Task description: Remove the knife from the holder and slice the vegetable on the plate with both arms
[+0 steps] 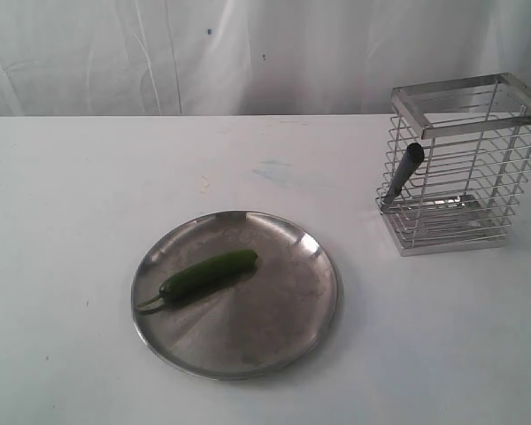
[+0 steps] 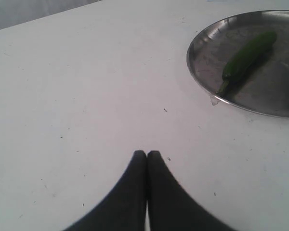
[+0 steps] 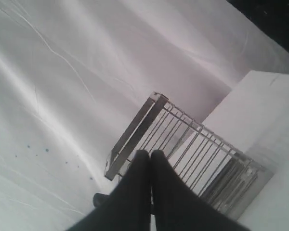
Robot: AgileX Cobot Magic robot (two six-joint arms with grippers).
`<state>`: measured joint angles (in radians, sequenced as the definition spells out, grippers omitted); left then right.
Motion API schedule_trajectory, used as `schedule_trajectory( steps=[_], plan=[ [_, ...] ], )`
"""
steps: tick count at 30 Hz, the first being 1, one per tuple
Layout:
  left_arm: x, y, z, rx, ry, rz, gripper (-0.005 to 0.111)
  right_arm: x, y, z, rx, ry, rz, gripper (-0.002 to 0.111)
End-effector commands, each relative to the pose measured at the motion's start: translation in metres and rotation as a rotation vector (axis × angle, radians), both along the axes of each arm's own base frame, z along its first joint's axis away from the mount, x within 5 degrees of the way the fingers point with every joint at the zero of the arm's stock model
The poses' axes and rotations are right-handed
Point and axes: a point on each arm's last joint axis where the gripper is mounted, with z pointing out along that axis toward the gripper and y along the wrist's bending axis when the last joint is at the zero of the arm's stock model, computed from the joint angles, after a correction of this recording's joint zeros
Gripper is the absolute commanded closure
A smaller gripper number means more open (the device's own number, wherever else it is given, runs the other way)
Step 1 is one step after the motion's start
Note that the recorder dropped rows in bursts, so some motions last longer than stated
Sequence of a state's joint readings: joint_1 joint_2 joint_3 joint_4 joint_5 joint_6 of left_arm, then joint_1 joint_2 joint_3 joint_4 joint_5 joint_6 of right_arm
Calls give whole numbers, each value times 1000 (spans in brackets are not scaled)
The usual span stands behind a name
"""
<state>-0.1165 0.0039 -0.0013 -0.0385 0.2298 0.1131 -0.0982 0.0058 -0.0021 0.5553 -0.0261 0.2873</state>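
A green chilli, the vegetable (image 1: 206,274), lies on the round steel plate (image 1: 283,328) near the table's front middle. The wire holder (image 1: 465,164) stands at the right. The knife's dark handle (image 1: 405,172) sticks out through the holder's left side, slanting upward. Neither arm shows in the exterior view. In the left wrist view my left gripper (image 2: 146,154) is shut and empty over bare table, with the plate (image 2: 198,72) and vegetable (image 2: 245,58) beyond it. My right gripper (image 3: 151,154) is shut and empty, in front of the holder (image 3: 183,139); a dark knob that may be the knife's handle (image 3: 99,198) peeks out beside the fingers.
A white cloth covers the table (image 1: 71,195), and a white curtain (image 1: 248,53) hangs behind it. A faint bluish stain (image 1: 274,170) marks the cloth beyond the plate.
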Motion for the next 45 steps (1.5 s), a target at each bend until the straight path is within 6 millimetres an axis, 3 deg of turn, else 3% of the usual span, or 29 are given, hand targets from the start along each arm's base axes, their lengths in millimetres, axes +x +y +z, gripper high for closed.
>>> schedule_trajectory(
  steps=[1,3,4,6,8,10,12,13,15,18,23,27,29,32,39,41,45],
  plan=[
    [0,0,0,-12,1,0,107,-7,-19,11,575,-265,-109,108],
    [0,0,0,-12,1,0,107,-26,-40,36,919,-673,-178,108],
    [0,0,0,-12,1,0,107,-38,-44,54,920,-860,-160,108],
    [0,0,0,-12,1,0,107,-61,-42,87,704,-1081,-163,108],
    [0,0,0,-12,1,0,107,-81,-26,123,251,-1154,-232,108],
    [0,0,0,-12,1,0,107,-85,0,152,-421,-1020,-371,108],
    [0,0,0,-12,1,0,107,-67,15,162,-962,-708,-408,108],
    [0,0,0,-12,1,0,107,-52,15,161,-1116,-520,-380,108],
    [0,0,0,-12,1,0,107,-23,6,147,-1219,-196,-305,108],
    [0,0,0,-12,1,0,107,14,-5,118,-1296,160,-180,108],
    [0,0,0,-12,1,0,107,60,-7,72,-1197,356,14,108],
    [0,0,0,-12,1,0,107,81,-7,40,-1161,489,127,108],
    [0,0,0,-12,1,0,107,89,-12,26,-1016,641,156,108],
    [0,0,0,-12,1,0,107,104,-20,18,-781,877,136,108],
    [0,0,0,-12,1,0,107,125,-32,6,-787,1347,227,108],
    [0,0,0,-12,1,0,107,133,-24,1,-790,1431,357,108],
    [0,0,0,-10,1,-1,107,149,9,9,-828,1403,686,108]
  ],
)
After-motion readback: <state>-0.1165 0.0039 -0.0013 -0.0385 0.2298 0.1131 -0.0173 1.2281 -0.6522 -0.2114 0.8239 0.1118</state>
